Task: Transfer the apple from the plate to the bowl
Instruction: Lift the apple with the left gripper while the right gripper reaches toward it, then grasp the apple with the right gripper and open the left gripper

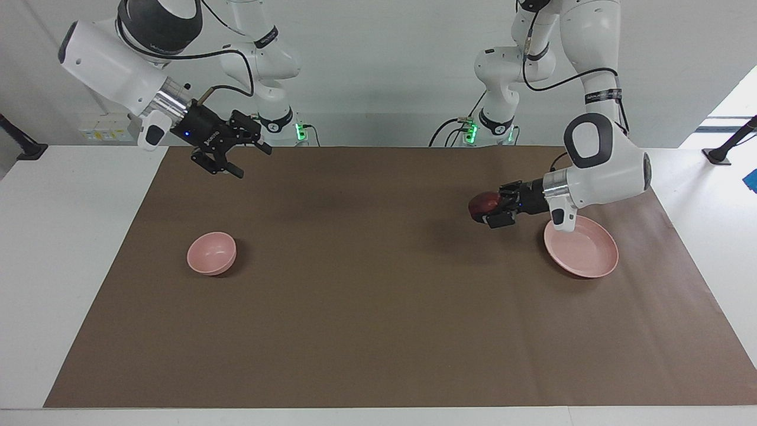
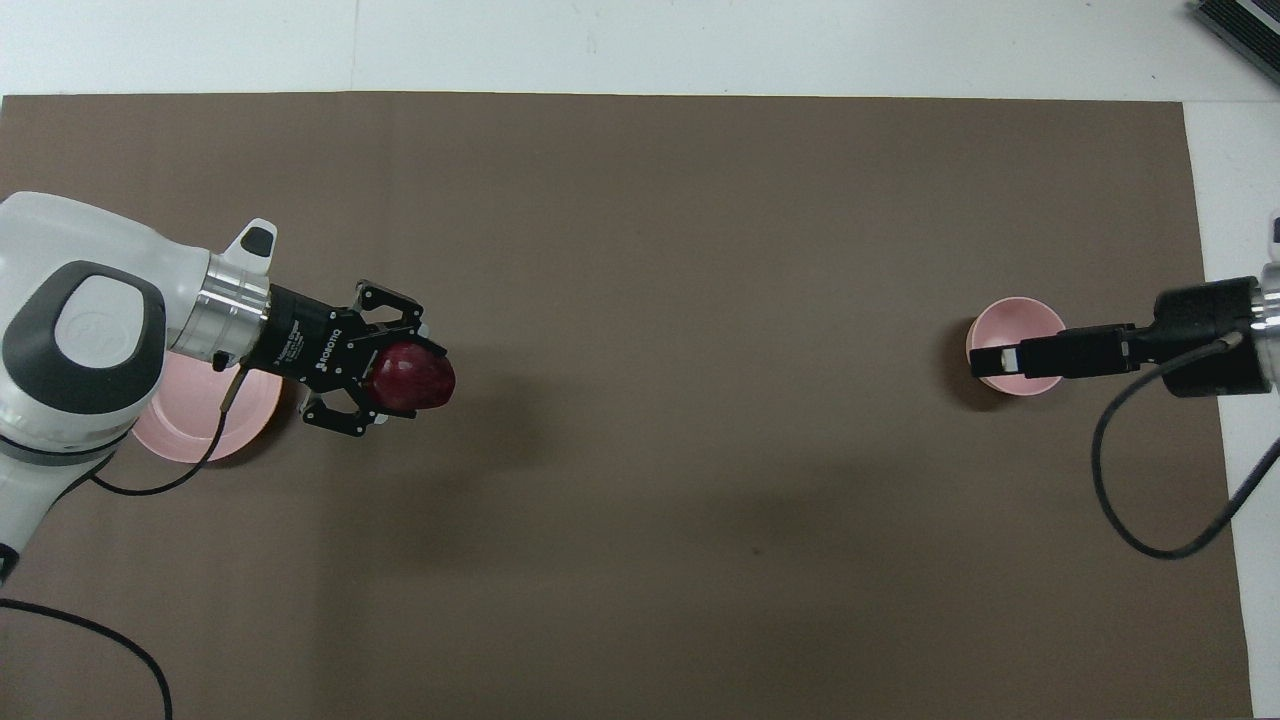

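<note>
The dark red apple [image 1: 484, 203] is held in my left gripper [image 1: 487, 213], which is shut on it above the brown mat, just off the plate's rim toward the middle of the table. The pale pink plate [image 1: 585, 254] lies empty toward the left arm's end. The small pink bowl [image 1: 211, 253] stands empty toward the right arm's end. My right gripper [image 1: 251, 161] is open and raised in the air. In the overhead view, the left gripper [image 2: 415, 382] grips the apple [image 2: 412, 375] beside the plate [image 2: 180, 425], and the right gripper [image 2: 985, 360] covers part of the bowl [image 2: 1015, 320].
A brown mat [image 1: 378, 307] covers most of the white table. A black cable [image 2: 1130, 500] loops from the right arm over the mat's edge. A dark object [image 2: 1235, 30] lies at the table's corner.
</note>
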Controlling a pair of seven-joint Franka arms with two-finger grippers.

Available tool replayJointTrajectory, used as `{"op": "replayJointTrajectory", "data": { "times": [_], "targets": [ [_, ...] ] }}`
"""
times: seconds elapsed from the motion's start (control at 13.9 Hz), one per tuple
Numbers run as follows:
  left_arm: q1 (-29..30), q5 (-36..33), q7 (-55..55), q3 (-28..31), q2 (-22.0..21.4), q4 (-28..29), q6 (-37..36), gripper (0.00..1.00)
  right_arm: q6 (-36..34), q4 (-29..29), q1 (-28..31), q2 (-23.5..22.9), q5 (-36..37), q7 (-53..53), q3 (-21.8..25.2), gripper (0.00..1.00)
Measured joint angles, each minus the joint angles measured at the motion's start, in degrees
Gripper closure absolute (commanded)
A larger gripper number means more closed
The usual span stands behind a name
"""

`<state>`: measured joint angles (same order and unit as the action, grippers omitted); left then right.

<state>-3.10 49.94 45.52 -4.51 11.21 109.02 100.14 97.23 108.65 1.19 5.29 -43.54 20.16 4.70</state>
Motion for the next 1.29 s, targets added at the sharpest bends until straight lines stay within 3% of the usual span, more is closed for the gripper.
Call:
{"op": "replayJointTrajectory", "data": {
  "times": [0.5, 0.79, 1.01, 1.29],
  "targets": [
    [-3.08, 20.50, 9.51, -5.60, -0.27, 1.29, -0.29, 1.00, 2.96, 7.97, -0.03, -0.65, -18.71, 2.25, -0.08, 0.00],
    [-5.77, 32.57, 9.92, -6.81, -1.14, 4.18, 1.69, 1.00, 2.88, 10.21, -1.75, -0.65, -22.96, -1.09, -0.44, 0.00],
    [-8.53, 39.73, 9.92, -9.73, -1.41, 4.77, 8.92, 1.00, 2.88, 11.16, -3.80, -0.61, -24.96, -5.02, -0.54, 0.00],
    [-10.11, 47.57, 9.93, -18.83, -1.54, 4.74, 22.04, 1.00, 2.88, 13.72, -3.87, -0.60, -30.16, -5.22, -0.55, 0.00]
  ]
}}
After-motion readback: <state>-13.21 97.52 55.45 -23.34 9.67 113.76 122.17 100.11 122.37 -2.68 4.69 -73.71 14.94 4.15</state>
